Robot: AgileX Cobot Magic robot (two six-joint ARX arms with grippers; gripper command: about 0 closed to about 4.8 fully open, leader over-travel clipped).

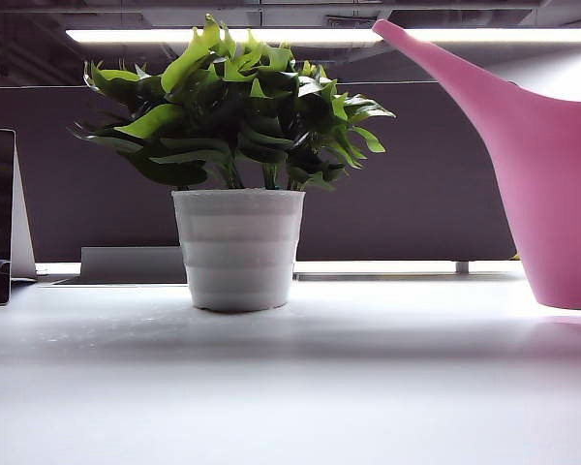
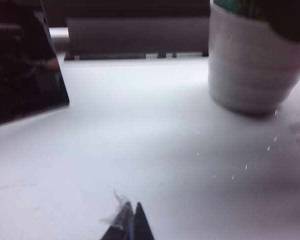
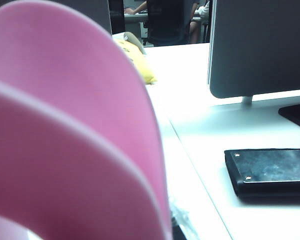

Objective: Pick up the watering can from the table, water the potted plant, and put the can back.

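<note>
Pink can (image 1: 552, 184) at plant's (image 1: 234, 107) three o'clock; right gripper's hold unseen, cannot tell; left gripper (image 2: 131, 222) clenched, idle; keep spout tilt gentle.

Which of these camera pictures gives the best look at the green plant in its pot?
The exterior view: it shows the whole potted plant, leaves and white ribbed pot, standing on the table. The left wrist view catches only the pot and a dark blur of leaves at its edge. The right wrist view shows none of it, mostly the pink watering can.

Pink watering can (image 1: 552, 174), white ribbed pot of green-leaved potted plant (image 1: 238, 247), white table (image 1: 290, 387)
</note>
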